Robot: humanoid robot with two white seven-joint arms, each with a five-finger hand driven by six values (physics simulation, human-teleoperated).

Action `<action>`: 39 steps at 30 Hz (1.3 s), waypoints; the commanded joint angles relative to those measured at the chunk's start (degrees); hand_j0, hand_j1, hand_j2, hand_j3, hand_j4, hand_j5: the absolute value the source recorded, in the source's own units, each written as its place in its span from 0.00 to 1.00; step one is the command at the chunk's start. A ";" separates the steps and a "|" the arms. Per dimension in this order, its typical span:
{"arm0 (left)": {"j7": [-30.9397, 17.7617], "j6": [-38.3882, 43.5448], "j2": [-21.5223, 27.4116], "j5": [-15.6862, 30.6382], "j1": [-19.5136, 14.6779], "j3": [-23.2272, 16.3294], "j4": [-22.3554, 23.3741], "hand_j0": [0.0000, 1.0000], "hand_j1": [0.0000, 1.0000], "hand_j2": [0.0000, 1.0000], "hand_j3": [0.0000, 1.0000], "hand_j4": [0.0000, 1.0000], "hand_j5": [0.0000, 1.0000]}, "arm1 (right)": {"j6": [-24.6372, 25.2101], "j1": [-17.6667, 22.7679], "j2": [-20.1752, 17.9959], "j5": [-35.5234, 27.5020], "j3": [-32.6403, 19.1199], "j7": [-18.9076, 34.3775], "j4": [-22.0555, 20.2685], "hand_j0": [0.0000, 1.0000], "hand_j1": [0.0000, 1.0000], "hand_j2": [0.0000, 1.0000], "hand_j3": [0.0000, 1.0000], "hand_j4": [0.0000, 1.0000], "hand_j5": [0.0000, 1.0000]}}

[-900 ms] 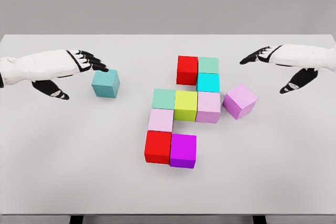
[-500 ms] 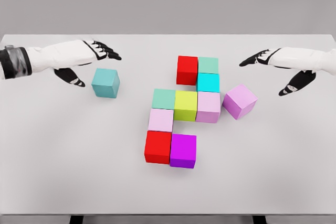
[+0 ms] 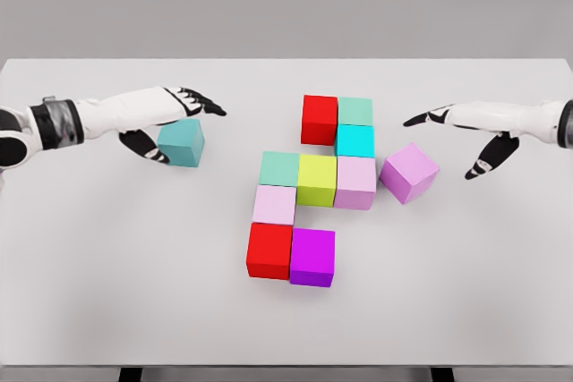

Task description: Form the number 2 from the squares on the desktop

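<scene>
The teal cube [image 3: 181,143], lying apart at nine o'clock of the part-built figure [image 3: 309,190], is straddled, ungripped, by the spread fingers of the left hand [image 3: 170,114], the right hand [image 3: 466,131] likewise spread; closure would seem required next.

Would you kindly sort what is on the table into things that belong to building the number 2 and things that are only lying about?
Belonging to the job:
- joined cluster of nine cubes
- loose teal cube, under the left hand
- loose pink cube, tilted, near the right hand

Lying about:
- nothing; only the white table
</scene>
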 commanded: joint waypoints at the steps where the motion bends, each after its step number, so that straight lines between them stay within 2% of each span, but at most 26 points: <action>1: 0.60 0.12 -0.18 0.01 0.00 -1.22 0.08 1.00 1.00 1.00 1.00 1.00 1.00 | 0.31 0.00 0.80 -0.25 0.28 -0.02 0.08 1.00 1.00 1.00 1.00 1.00 1.00; 7: 0.60 0.76 -0.71 -0.25 0.26 -2.80 -1.42 1.00 1.00 1.00 1.00 1.00 1.00 | 0.40 -0.18 1.77 -0.16 1.42 -0.02 0.25 1.00 1.00 1.00 1.00 1.00 1.00; 9: 0.68 3.39 -0.71 -0.25 0.00 -2.80 -1.42 1.00 1.00 1.00 1.00 1.00 1.00 | 0.40 -0.26 2.38 -0.16 2.04 -0.02 0.78 0.99 0.99 0.99 0.99 0.99 0.99; 13: 5.08 9.98 -0.80 -1.57 0.17 -2.80 -1.42 1.00 1.00 1.00 1.00 1.00 1.00 | 0.31 -0.26 3.17 -0.07 2.30 -0.02 1.75 0.97 0.97 0.97 0.97 0.97 0.97; 21: 5.08 12.71 -0.80 -2.54 0.09 -4.47 -1.51 1.00 1.00 1.00 1.00 1.00 1.00 | 0.22 -0.35 4.23 1.42 3.45 -0.02 3.86 0.97 0.97 0.97 0.97 0.97 0.97; 26: 4.99 16.49 -0.63 -2.45 0.09 -6.14 -1.51 1.00 1.00 1.00 1.00 1.00 1.00 | 0.22 -0.44 4.49 1.51 3.45 -0.02 3.86 0.97 0.97 0.97 0.97 0.97 0.97; 31: 5.08 18.60 -0.62 -2.01 0.09 -6.14 -1.42 1.00 1.00 1.00 1.00 1.00 1.00 | -0.04 -0.62 4.49 1.86 4.06 -0.02 3.33 0.97 0.97 0.97 0.97 0.97 0.97; 35: 5.08 19.56 -0.62 -1.66 0.09 -6.14 -1.42 0.88 0.88 0.88 0.88 0.88 0.88 | 0.05 -0.70 4.76 1.95 4.41 -0.02 3.42 0.96 0.96 0.96 0.96 0.96 0.96; 38: 5.08 21.41 -0.62 -1.57 0.18 -6.23 -1.42 0.85 0.85 0.85 0.85 0.85 0.85 | 0.05 -0.70 4.93 1.95 4.41 -0.02 3.59 0.91 0.91 0.91 0.91 0.91 0.91; 39: 5.08 21.41 -0.62 -1.57 0.18 -6.23 -1.42 0.80 0.80 0.80 0.80 0.80 0.80 | 0.05 -0.70 5.02 1.95 4.41 -0.02 3.68 0.90 0.90 0.90 0.90 0.90 0.90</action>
